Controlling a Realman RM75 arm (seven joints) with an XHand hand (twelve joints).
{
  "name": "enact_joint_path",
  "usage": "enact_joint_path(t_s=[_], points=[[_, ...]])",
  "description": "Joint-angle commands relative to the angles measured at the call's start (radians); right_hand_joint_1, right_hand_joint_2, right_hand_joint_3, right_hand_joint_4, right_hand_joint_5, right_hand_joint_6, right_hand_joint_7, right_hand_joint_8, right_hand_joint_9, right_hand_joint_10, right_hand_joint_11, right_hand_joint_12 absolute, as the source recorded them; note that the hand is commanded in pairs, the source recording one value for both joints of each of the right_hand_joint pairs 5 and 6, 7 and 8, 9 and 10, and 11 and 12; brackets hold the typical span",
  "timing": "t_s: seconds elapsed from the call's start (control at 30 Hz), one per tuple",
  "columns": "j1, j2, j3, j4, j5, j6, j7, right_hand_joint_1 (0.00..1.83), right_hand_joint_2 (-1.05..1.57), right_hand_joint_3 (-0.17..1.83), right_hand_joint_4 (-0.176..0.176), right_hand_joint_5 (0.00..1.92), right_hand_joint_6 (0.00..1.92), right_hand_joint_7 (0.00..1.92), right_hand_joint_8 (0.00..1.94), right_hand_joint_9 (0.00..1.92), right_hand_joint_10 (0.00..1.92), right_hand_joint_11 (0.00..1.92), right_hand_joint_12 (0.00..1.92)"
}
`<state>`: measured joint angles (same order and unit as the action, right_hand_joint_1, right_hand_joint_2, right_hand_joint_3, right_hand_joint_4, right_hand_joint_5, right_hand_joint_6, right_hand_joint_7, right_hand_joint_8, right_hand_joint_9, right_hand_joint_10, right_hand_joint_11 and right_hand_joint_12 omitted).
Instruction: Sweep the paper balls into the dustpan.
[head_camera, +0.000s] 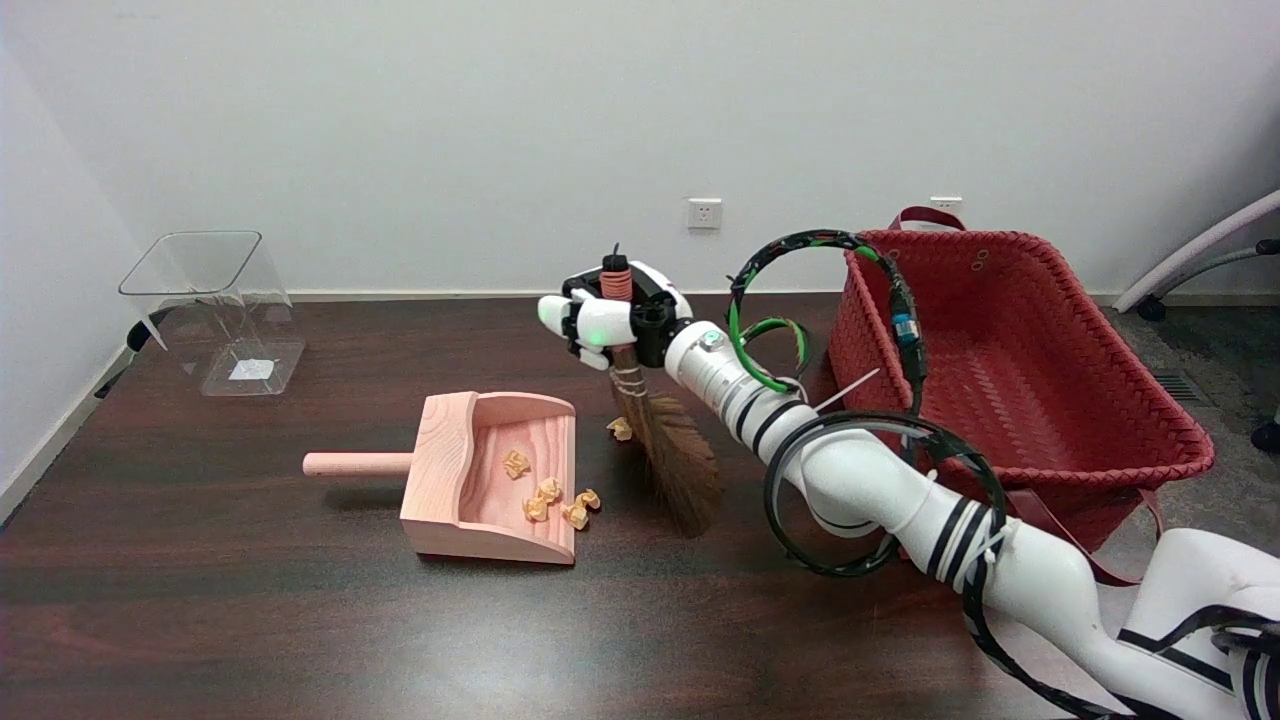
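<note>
**Paper balls mostly in the dustpan, one loose by the broom**

Paper balls (548, 495) clustered inside the wooden dustpan (470, 480), near its open right edge, one (589, 498) right at the lip; one more paper ball (620, 428) on the tabletop (250, 600), touching the bristles' left side.

Right hand (610, 320) wrapped around the upper handle of the small broom (665, 440), fingers clamped on it just below the orange-wound top. Broom held nearly upright, leaning a little, brown bristles fanned down to the right of the dustpan mouth, tips at or just above the dark wood; contact hard to judge.

Dustpan flat on the tabletop, round handle pointing left, open side facing right toward the bristles.

White right arm stretching back to the lower right, looped with black and green cables. Red woven basket (1010, 360) behind the arm at the right edge of the tabletop. Clear plastic bin (215, 310) well apart, upright, at the far left corner. White wall with a socket (704, 213) behind.
</note>
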<state>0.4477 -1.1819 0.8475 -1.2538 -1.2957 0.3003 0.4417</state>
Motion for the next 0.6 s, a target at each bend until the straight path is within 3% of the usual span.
enact_joint_path(t_s=[0.03, 0.6], points=[[-0.020, -0.012, -0.030, -0.121, 0.109, -0.034, 0.019, 1.38, 0.85, 0.87, 0.000, 1.92, 1.92, 1.92, 1.92, 1.92, 1.92, 1.92, 1.92], [0.001, -0.066, -0.036, -0.157, 0.102, -0.034, 0.011, 1.37, 0.87, 0.91, 0.000, 1.92, 1.92, 1.92, 1.92, 1.92, 1.92, 1.92, 1.92]])
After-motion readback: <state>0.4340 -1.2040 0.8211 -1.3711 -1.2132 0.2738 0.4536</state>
